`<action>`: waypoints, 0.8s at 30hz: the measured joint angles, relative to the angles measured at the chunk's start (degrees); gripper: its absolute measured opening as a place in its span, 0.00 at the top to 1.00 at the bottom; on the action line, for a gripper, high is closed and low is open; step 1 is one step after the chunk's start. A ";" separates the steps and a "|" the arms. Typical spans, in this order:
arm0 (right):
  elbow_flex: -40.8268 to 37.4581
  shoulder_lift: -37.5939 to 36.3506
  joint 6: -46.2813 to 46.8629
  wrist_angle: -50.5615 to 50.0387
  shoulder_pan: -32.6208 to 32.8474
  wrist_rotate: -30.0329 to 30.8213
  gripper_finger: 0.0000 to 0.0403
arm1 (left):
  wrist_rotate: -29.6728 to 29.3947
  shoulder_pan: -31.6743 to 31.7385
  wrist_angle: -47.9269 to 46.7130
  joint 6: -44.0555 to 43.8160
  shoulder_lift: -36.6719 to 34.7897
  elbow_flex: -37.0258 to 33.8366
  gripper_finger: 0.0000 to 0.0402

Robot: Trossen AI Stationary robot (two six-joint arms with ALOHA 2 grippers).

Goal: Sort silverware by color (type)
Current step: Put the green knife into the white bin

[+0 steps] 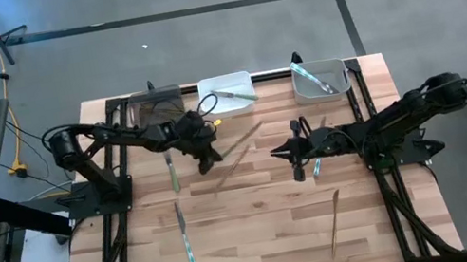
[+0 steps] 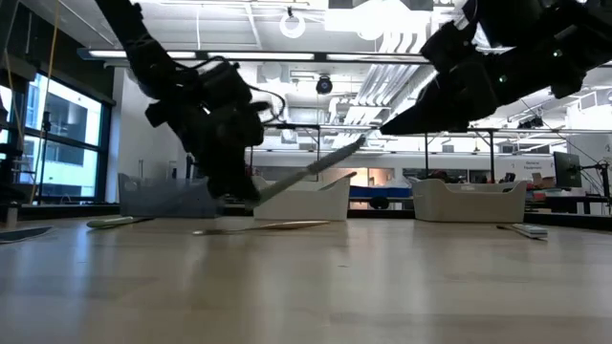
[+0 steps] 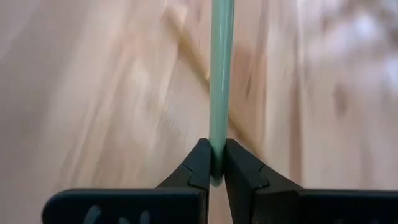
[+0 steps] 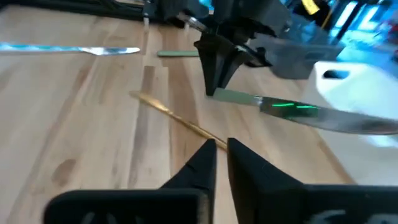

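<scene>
Left gripper point(image 1: 208, 160) is clamped on a green knife point(image 4: 298, 111), lifted off the table point(image 1: 261, 232) near the bins. White bin point(image 1: 228, 86) holds one green piece point(image 1: 235, 95); grey bin point(image 1: 321, 82) holds blue pieces point(image 1: 305, 74) — dark bin point(image 1: 155, 106) contents unclear. Right gripper point(image 1: 294, 161), mid-table, has its fingers nearly together, empty.
</scene>
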 joint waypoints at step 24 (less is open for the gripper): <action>27.62 22.26 -63.14 -8.89 9.84 44.10 0.64 | 9.53 -1.75 26.86 -33.99 -0.04 2.29 0.97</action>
